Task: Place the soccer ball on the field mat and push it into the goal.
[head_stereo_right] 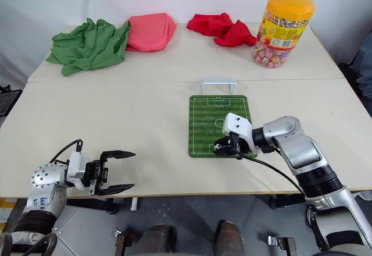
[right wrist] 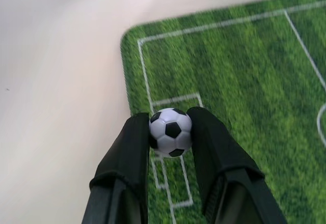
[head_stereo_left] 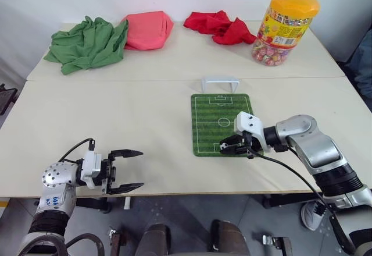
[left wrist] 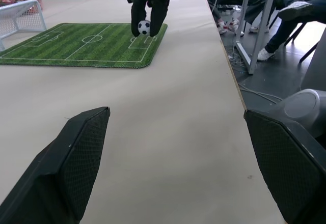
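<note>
At the near left edge of the tabletop point(head_stereo_left: 116, 110) the left claw point(head_stereo_left: 127, 170) hangs released, its two black fingers spread wide with nothing between them, pointing across toward the right. Far beyond it, at the back of the tabletop, lie a crumpled green cloth point(head_stereo_left: 88, 42) and next to that a pink cloth point(head_stereo_left: 148, 29). Well to the right of the left claw lies the field mat point(head_stereo_left: 216, 116), flat and green with white pitch lines, and the right claw point(head_stereo_left: 232, 147) sits over the mat's near end, clenched on the soccer ball point(right wrist: 170, 131). The small white ball with black patches is pinched between the two black fingertips point(right wrist: 136, 132), over the near penalty box of the mat; whether it touches the mat cannot be told. Beyond the right claw, just past the mat's far end, stands the goal point(head_stereo_left: 220, 83), a low white frame with its open side toward the mat. Farther back from that claw lies a red cloth point(head_stereo_left: 222, 26), and to its right stands a candy jar point(head_stereo_left: 285, 26) with an orange lid, filled with colourful wrapped candies.
</note>
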Controlling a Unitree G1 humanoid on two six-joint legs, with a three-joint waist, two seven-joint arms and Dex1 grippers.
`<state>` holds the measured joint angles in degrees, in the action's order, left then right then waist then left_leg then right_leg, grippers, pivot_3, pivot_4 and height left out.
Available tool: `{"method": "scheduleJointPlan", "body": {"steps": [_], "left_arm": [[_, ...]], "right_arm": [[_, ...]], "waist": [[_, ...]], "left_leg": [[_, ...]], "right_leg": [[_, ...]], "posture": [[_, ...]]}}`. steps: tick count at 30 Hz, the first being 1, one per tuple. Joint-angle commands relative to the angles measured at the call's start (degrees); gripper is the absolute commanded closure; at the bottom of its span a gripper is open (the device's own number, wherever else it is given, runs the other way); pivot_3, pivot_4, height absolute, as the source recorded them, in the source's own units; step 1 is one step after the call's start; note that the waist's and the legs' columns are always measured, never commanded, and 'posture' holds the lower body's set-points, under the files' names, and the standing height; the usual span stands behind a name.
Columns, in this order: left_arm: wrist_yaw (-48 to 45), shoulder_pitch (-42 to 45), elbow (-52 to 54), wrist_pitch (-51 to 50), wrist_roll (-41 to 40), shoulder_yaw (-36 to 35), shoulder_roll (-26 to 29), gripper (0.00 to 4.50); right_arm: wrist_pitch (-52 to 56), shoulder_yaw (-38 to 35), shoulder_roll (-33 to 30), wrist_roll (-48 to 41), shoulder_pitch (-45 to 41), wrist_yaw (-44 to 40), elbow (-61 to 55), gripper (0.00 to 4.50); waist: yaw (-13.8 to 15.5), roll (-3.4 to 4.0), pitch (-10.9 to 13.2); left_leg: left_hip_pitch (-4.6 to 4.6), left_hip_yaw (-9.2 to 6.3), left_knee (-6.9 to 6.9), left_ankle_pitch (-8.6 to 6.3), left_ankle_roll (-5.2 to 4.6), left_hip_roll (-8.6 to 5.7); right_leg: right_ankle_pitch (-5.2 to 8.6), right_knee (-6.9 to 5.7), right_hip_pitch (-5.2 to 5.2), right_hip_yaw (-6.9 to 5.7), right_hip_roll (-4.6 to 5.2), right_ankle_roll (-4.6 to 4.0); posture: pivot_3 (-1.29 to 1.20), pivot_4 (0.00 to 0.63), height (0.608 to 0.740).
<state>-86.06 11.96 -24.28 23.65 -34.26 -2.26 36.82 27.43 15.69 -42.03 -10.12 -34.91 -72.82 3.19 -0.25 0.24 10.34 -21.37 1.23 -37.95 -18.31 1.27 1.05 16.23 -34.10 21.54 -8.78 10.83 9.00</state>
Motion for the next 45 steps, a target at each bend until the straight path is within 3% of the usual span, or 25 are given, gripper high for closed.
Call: {"method": "scheduleJointPlan", "body": {"steps": [1,13,23,25,33,34,37,45], "left_arm": [[-5.9,-0.5,1.8,-0.2,-0.5,-0.7,0.2,0.00],[-4.7,0.5,1.6,-1.2,-0.3,-0.9,-0.8,0.00],[-4.1,1.1,1.3,-1.4,-0.2,-0.9,-1.4,0.00],[-4.0,1.3,1.1,-1.4,-0.1,-0.8,-1.7,0.00],[-4.4,1.9,0.8,-1.9,-0.2,-1.1,-2.1,0.00],[-4.5,2.1,0.7,-2.0,-0.3,-1.2,-2.2,0.00],[-4.9,2.4,0.5,-2.3,-0.6,-1.2,-2.4,0.00],[-4.8,3.1,-0.1,-2.5,-0.7,-1.5,-3.0,0.00]], "right_arm": [[-2.5,-0.1,-1.1,1.0,-1.1,-1.3,2.0,3.65],[-4.4,0.7,0.3,3.0,-1.8,-1.7,4.6,3.65],[-2.8,0.1,-0.4,2.2,-1.2,-2.2,1.4,0.35],[-2.7,-0.2,-0.5,1.9,-1.1,-2.3,0.7,0.04],[-1.9,-5.8,-0.8,-2.4,-3.4,-1.4,-4.1,0.04],[-1.4,-7.1,-0.8,-3.7,-3.7,-1.1,-4.8,0.21],[1.5,-9.5,-2.6,-7.8,-2.3,-3.2,-8.1,0.91],[-2.5,-9.9,-4.9,-8.3,6.9,-3.9,-11.8,3.54]], "waist": [[0.0,0.00,0.0],[0.0,0.00,0.0],[0.0,0.00,0.0],[0.0,0.00,0.0],[0.0,0.00,0.0],[0.0,0.00,0.0],[0.1,0.00,0.0],[0.1,-0.04,0.0]], "left_leg": [[0.00,0.00,0.00,0.00,0.00,0.00],[0.01,0.01,-0.01,0.00,0.00,0.01],[0.01,0.02,-0.01,0.00,0.00,0.01],[0.01,0.02,-0.01,0.00,0.00,0.01],[0.01,0.02,-0.01,0.00,0.00,0.01],[0.01,0.02,-0.01,0.00,0.00,0.01],[0.01,0.01,0.00,0.00,0.00,0.02],[0.00,0.05,-0.01,-0.07,-0.01,0.03]], "right_leg": [[0.00,0.00,0.00,0.00,0.00,0.00],[0.00,0.00,0.00,0.01,-0.01,0.00],[0.00,0.00,0.00,0.01,-0.01,0.00],[0.00,0.00,0.00,0.02,-0.02,0.00],[0.00,0.01,0.00,0.02,-0.02,0.00],[0.00,0.01,0.00,0.02,-0.02,0.00],[0.00,0.00,0.00,0.02,-0.02,0.00],[0.00,0.06,-0.02,0.02,-0.05,0.00]], "posture": [[0.00,0.150,0.740],[0.00,0.150,0.740],[0.00,0.150,0.740],[0.00,0.150,0.740],[0.00,0.150,0.740],[0.00,0.150,0.740],[0.00,0.150,0.740],[0.00,0.150,0.740]]}}
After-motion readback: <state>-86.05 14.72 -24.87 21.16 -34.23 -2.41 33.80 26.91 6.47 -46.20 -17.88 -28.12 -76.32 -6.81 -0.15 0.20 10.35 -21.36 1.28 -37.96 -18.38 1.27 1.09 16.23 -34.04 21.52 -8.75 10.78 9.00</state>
